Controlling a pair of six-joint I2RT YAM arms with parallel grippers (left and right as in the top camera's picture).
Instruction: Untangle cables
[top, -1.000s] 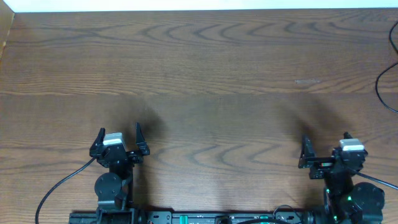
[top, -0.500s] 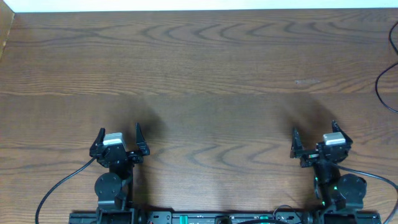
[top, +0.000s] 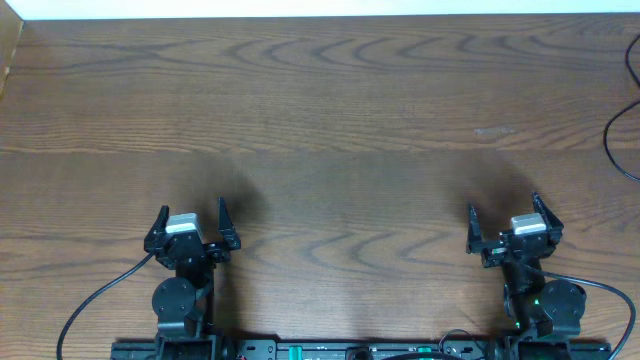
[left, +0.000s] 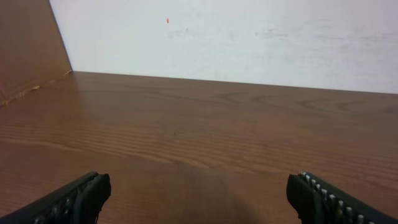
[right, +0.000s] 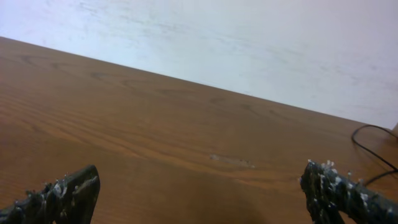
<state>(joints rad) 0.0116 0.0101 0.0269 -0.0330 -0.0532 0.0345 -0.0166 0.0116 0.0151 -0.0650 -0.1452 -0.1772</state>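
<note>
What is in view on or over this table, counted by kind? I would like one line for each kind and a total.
Grippers: 2 (left gripper, right gripper), both open
Cables: 3 (black cable at the far right, one on each arm)
Total: 5

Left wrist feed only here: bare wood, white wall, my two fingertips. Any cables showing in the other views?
Observer: Yes, in the overhead view: a thin black cord loops in over the table's right edge and back out, and a black cable runs from each arm.
Operator: Right gripper holding anything?
Observer: No. The right gripper is open and empty, at the table's near right.
Operator: Does its wrist camera see that cord?
Observer: Yes, it lies on the wood at the far right of the right wrist view.
</note>
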